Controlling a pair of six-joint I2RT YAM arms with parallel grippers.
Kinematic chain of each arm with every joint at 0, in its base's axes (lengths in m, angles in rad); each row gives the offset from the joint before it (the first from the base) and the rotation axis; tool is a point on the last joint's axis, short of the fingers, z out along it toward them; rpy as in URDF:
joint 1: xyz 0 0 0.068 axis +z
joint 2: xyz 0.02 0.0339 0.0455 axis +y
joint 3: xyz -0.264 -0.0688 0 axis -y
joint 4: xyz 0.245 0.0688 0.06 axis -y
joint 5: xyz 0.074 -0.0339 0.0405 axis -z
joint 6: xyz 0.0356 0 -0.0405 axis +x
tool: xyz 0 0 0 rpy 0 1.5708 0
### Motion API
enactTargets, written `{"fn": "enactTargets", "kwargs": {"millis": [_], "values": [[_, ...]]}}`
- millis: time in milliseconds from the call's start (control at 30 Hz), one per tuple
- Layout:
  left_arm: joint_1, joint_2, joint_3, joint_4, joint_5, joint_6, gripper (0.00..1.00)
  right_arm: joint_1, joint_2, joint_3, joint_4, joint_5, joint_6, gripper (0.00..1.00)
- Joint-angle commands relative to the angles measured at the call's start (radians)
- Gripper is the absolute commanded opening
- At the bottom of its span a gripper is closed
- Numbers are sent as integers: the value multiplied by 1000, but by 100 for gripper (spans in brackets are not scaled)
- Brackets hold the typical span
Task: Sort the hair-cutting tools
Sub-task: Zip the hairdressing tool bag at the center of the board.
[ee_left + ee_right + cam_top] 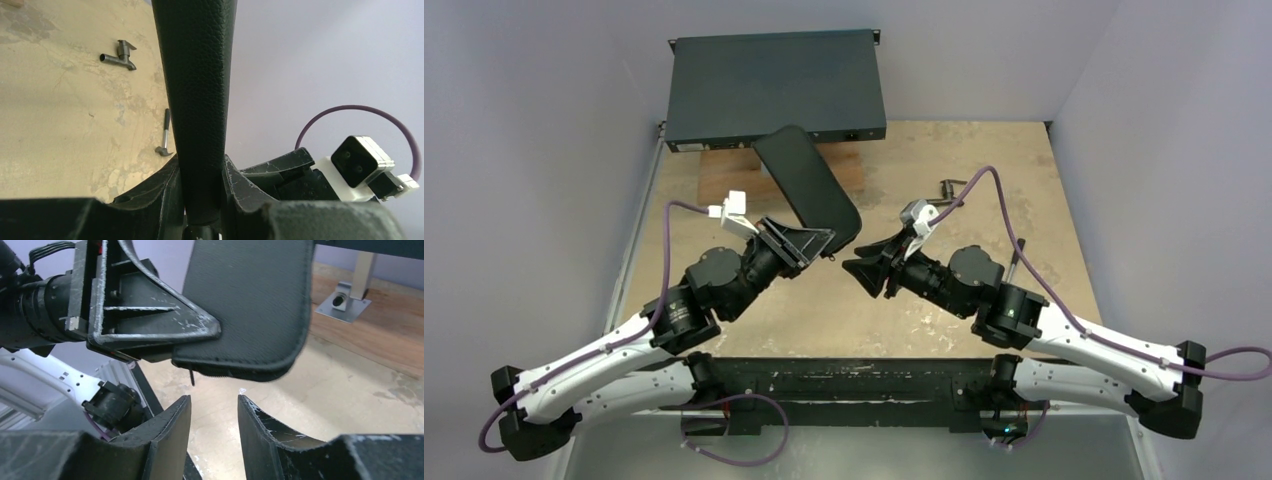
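No hair-cutting tools show in any view. My left gripper [822,238] [200,172] is shut on the lower end of a flat black textured pouch [809,185] [197,90], which it holds up off the table, angled toward the back. In the right wrist view the pouch [250,305] hangs just above my right gripper [214,401], with a small dark zipper pull [191,376] dangling from its bottom edge. My right gripper [856,270] is open, with nothing between its fingers. It faces the left gripper from the right, just short of the pouch.
A dark flat metal box [774,85] stands at the back on a wooden board [724,178]. A dark T-shaped fitting [949,187] [120,54] and a small hammer [165,135] lie on the tan tabletop [904,320]. A metal bracket [345,297] sits on the board.
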Motion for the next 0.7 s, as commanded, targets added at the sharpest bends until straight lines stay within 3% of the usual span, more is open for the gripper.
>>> {"fn": "enactTargets", "kwargs": {"millis": [0,400,667], "values": [[2,6,43,82,27,22,0,1,45,56,69,-80,-53,37],[2,29,57,121,37,24,0,0,90,87,93,-68,-53,34],[0,43,59,131,55,16,0,0,105,97,89,-30,-48,25]]}}
